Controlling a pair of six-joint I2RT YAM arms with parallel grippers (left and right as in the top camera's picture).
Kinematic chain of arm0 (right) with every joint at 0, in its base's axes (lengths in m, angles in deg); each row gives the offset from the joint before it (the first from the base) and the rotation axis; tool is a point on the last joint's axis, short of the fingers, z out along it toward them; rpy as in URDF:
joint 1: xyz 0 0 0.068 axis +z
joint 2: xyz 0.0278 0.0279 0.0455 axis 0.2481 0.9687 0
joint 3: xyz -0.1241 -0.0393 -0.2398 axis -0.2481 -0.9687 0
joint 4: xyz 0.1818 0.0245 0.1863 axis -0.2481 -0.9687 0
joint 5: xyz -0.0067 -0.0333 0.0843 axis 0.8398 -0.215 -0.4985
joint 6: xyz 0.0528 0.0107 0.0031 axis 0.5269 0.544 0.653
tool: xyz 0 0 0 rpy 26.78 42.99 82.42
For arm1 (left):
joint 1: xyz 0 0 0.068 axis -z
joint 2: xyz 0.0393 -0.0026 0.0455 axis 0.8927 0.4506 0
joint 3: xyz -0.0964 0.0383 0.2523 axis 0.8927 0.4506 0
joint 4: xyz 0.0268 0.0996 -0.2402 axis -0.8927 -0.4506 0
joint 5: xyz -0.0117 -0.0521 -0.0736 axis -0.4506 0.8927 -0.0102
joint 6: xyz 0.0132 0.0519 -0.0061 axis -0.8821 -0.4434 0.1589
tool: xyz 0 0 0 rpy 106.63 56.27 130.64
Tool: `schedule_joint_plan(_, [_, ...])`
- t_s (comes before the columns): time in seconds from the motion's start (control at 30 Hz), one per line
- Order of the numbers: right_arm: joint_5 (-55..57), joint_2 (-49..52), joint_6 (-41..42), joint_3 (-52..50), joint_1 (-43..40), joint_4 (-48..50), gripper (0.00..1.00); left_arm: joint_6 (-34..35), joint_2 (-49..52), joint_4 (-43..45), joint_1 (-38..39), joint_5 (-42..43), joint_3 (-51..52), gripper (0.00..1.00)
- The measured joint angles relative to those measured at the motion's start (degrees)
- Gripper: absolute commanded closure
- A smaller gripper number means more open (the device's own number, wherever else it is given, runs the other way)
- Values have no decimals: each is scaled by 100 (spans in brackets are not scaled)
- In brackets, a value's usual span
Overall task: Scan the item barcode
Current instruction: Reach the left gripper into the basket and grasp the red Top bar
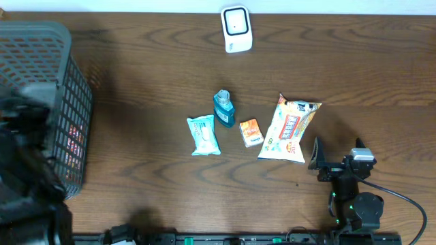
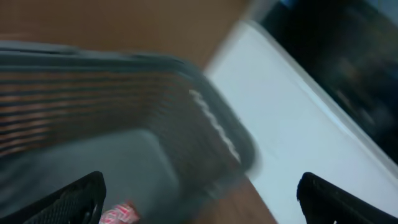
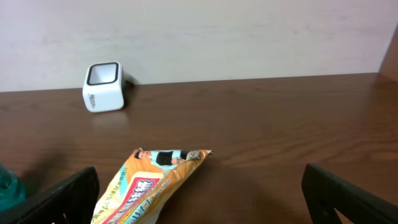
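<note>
Basket [image 2: 93, 59] under L gripper [image 2: 202, 196], agape; R gripper [image 3: 202, 186] agape, low nr snack bag [image 3: 146, 183].

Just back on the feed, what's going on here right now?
The left gripper hangs open over the grey basket at the left end of the table, holding nothing; something red and white shows in the basket. The right gripper sits open near the front edge, facing the snack bag, touching nothing. A teal packet, a blue bottle and a small orange box lie mid-table beside that bag. The white scanner stands at the far edge with nothing before it.
</note>
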Motion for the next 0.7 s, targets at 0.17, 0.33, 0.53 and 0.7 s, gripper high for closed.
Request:
schedule_joint_plan(0.17, [0, 0, 0, 0, 0, 0, 1, 1029, 855, -4, -1703, 1204, -2, 2])
schedule_joint_plan(0.33, [0, 0, 0, 0, 0, 2, 1, 2433, 2282, -72, -2712, 3016, 2, 2])
schedule_joint_plan(0.53, [0, 0, 0, 0, 0, 2, 1, 3613, 3552, -474, -2981, 4389, 22, 2])
schedule_joint_plan(0.7, [0, 0, 0, 0, 0, 0, 1, 3965, 4282, -546, -2979, 4739, 31, 2])
